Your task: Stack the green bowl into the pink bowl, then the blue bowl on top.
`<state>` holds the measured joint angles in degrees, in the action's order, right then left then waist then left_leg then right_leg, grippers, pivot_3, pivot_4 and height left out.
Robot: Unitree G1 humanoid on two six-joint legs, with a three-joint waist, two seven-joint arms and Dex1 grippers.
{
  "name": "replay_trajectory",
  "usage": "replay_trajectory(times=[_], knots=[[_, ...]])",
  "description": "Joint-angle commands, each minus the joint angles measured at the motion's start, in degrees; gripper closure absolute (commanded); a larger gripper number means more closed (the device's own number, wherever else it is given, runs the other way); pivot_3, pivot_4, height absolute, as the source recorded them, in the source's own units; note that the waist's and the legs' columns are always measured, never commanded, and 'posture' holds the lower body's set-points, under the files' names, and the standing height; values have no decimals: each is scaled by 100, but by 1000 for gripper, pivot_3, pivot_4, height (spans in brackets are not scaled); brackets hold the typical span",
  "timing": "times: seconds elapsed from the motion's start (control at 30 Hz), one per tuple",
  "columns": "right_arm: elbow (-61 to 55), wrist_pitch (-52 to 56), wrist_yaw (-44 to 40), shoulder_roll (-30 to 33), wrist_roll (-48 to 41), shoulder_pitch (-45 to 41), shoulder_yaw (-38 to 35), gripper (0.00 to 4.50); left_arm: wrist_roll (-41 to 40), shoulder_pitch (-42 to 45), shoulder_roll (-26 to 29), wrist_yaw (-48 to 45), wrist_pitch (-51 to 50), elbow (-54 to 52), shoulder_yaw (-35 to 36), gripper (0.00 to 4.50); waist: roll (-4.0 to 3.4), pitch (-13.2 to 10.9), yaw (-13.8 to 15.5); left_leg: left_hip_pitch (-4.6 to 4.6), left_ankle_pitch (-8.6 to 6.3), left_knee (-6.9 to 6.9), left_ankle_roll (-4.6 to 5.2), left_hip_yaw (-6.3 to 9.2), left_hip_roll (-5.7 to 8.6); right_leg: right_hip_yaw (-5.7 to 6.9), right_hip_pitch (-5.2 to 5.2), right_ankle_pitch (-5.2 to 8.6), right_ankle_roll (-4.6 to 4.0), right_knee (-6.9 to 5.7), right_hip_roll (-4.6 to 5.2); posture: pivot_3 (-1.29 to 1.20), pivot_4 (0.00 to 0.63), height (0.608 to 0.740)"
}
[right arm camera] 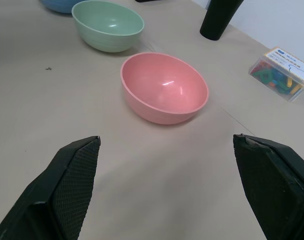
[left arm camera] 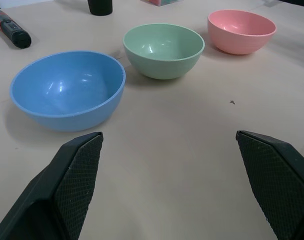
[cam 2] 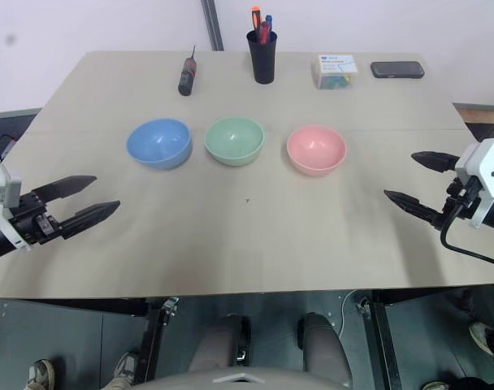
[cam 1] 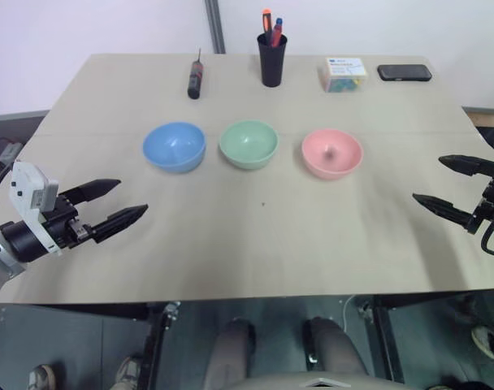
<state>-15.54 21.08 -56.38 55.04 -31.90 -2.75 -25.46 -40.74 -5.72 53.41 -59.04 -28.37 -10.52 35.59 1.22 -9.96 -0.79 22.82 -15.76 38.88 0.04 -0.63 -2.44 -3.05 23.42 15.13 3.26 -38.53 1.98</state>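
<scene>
Three bowls stood upright in a row across the middle of the beige table [cam 1: 255,244], each apart from its neighbours: the blue bowl [cam 1: 175,146] toward the robot's left, the green bowl [cam 1: 249,144] in the centre, and the pink bowl [cam 1: 332,153] toward the right. All three were empty and none was stacked. The left gripper [cam 1: 127,203] hovered over the near left part of the table, its two black fingers spread wide and holding nothing; it pointed toward the blue bowl, which was the nearest bowl to it but well apart from its tips. The right gripper [cam 1: 430,182] hung over the near right edge, its fingers likewise wide apart and empty, aimed toward the pink bowl and clear of it. Along the far edge of the table lay a black-and-red screwdriver [cam 1: 195,79], then a black cup holding pens [cam 1: 272,58], a small clear box of coloured pieces [cam 1: 343,74] and a black phone [cam 1: 404,72] lying flat.
</scene>
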Motion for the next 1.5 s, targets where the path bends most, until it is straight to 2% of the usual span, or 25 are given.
replay_trajectory(times=[0.03, 0.33, 0.6, 0.73, 0.8, 0.93, 1.03, 1.1, 1.17, 1.2, 1.4, 1.43, 1.5], knots=[[-91, 34, -12, 101, -91, -132, -209, 53, -71, 170, 34, 3, 53, -92, 162, 0, 0, 0, 0, 0, 0, 0, 0, 0, 0, 0, 0, 0, 0, 0, 0, 0, 150, 740], [-186, -54, 211, -92, 137, -407, 179, 53, -130, 591, -239, 103, 78, -310, -146, 0, 0, 0, 0, 0, 0, 0, 0, 0, 0, 0, 0, -1, 0, -1, 0, 0, 150, 740], [-78, 232, 478, -447, 580, -1388, 1552, 53, -145, 738, -485, -127, 320, -735, -615, 0, -1, -1, -21, -3, 0, 0, 0, -5, 0, -6, 2, -1, 1, -6, -1, 0, 150, 740], [533, 127, 575, -1131, 1367, -2561, 2883, 53, -276, 817, -633, -290, 435, -928, -842, 0, 4, 0, -92, -6, 0, 0, 0, -10, 0, -10, 4, -2, 0, -8, -1, 0, 150, 740], [749, 30, 521, -1310, 1613, -2793, 3146, 53, -319, 850, -672, -270, 414, -923, -843, 0, 3, -1, -106, -4, 1, 2, -1, -13, -5, -13, 6, -2, 0, -9, -5, 0, 150, 740], [1990, -718, 680, -2023, 2562, -3568, 4034, 53, -300, 770, -735, -192, 434, -1052, -887, 0, 4, -1, -103, 4, 1, 2, -1, -7, -2, -6, 11, -2, -1, -11, -2, 0, 150, 740], [2868, -1178, 682, -2383, 2908, -3945, 4236, 53, -308, 692, -770, -120, 435, -1145, -844, 0, 4, -3, -126, 8, 1, 1, -1, -9, -1, -8, 19, -2, -1, -13, -1, 0, 150, 740], [3515, -1578, 708, -2483, 3203, -4208, 4376, 590, -323, 612, -784, -79, 425, -1216, -764, 0, 4, -3, -120, 11, 1, 1, -1, -7, -1, -6, 22, -2, -1, -17, -1, 0, 150, 740], [3972, -1836, 698, -2569, 3338, -4405, 4411, 667, -362, 531, -784, -39, 402, -1293, -689, 0, 3, -4, -126, 11, 1, 1, -1, -9, -1, -7, 22, -2, -1, -17, 2, 0, 150, 740], [4124, -1940, 685, -2590, 3379, -4472, 4409, 1209, -378, 502, -782, -12, 395, -1325, -671, 0, 4, -4, -137, 10, 1, 1, -1, -10, 0, -7, 22, -2, -1, -18, 3, 0, 150, 740], [4622, -2392, 515, -2662, 3558, -4726, 4359, 3088, -424, 357, -785, 108, 393, -1454, -636, 0, 3, -4, -158, 5, 1, 1, -1, -9, -1, -8, 23, -2, -2, -26, 2, 0, 150, 740], [4589, -2410, 483, -2651, 3570, -4719, 4348, 3622, -424, 356, -784, 127, 402, -1454, -651, 0, 3, -4, -159, 5, 1, 1, -1, -9, -1, -8, 22, -2, -2, -27, 2, 0, 150, 740], [4493, -2420, 439, -2625, 3584, -4689, 4321, 4308, -427, 360, -785, 152, 410, -1454, -670, 0, 3, -5, -158, 5, 1, 1, -1, -10, -1, -9, 22, -2, -2, -28, 2, 0, 150, 740]])
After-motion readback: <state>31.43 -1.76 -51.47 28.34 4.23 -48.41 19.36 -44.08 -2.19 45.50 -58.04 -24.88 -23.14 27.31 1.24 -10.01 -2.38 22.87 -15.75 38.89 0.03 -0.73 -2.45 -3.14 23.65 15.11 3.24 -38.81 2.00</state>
